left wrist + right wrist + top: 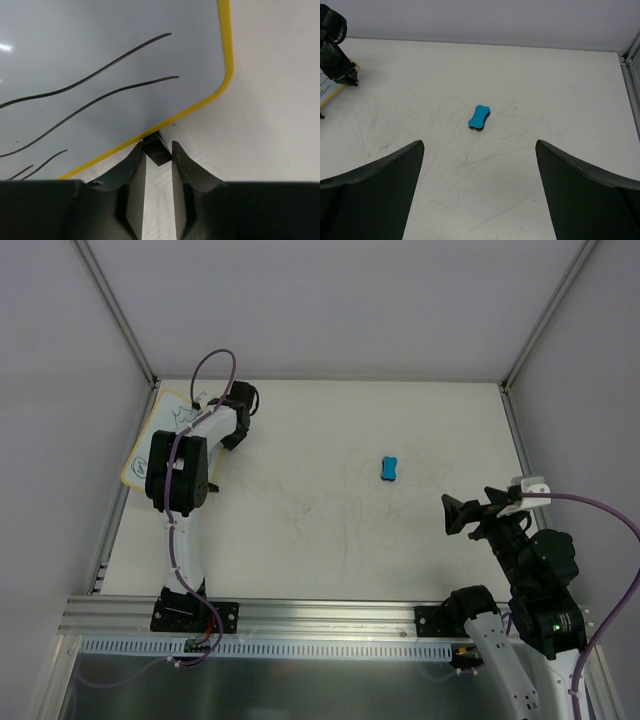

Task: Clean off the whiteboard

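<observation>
While arm stretches forward, left hand (pixel 158 144) pinches whiteboard (pixel 100 45) tab (pixel 156 154); right hand (pixel 479 144) gapes empty.

My left gripper (pixel 158 160) is working in the cramped far-left corner, its jaws narrowly flanking a black tab (pixel 156 151) on the whiteboard (pixel 100 50), with the side wall (pixel 60 390) crowding in. My right gripper (pixel 479 150) is facing open table (pixel 330 530) all around the blue eraser (pixel 478 118).
</observation>
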Motion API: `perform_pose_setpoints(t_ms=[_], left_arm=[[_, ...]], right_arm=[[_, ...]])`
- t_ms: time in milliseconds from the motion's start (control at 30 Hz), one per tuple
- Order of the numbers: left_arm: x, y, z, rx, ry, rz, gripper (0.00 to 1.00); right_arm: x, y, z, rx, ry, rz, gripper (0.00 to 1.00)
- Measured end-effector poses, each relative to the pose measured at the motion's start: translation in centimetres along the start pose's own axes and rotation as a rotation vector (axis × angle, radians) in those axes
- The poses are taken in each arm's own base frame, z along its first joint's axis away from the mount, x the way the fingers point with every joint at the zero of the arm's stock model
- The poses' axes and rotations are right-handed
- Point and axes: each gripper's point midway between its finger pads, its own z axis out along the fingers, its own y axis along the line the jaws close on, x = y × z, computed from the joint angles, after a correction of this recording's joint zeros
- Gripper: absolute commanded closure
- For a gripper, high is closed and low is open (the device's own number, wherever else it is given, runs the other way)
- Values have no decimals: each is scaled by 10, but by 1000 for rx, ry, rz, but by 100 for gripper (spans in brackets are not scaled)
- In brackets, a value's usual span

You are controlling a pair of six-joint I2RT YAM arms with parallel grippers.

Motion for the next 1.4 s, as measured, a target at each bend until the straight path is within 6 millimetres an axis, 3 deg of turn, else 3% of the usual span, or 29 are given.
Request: perform_pose_setpoints(t_ms=[267,467,667,967,1000,1067,1100,1200,1300,1333,1400], left_arm=[[4,-9,-2,36,46,54,100],[15,-33,-11,112,85,135,100],[51,-61,-38,205,119,253,100],[124,-95,-95,334,159,388,100],[130,-97,-99,342,161,393,98],[138,-101,-106,355,164,403,84],[141,-103,-109,361,166,405,66],[147,-107,-115,385,182,409,34],[147,-113,-120,408,188,403,16],[147,-114,-121,414,190,405,3],[145,-114,-124,424,192,408,1]], right_arm=[[-2,-3,-1,18,-12,-5,1],[-3,-5,-2,30,-20,-7,1],[-4,-8,-4,43,-27,-8,1],[-1,-10,-4,55,-28,-14,1],[-1,-11,-4,58,-28,-15,1],[0,-11,-4,58,-29,-16,1],[-1,-11,-5,59,-30,-18,1],[-1,-12,-6,63,-35,-19,1],[-2,-13,-7,66,-41,-22,1],[-2,-13,-7,66,-42,-22,1],[-3,-13,-7,67,-44,-22,1]])
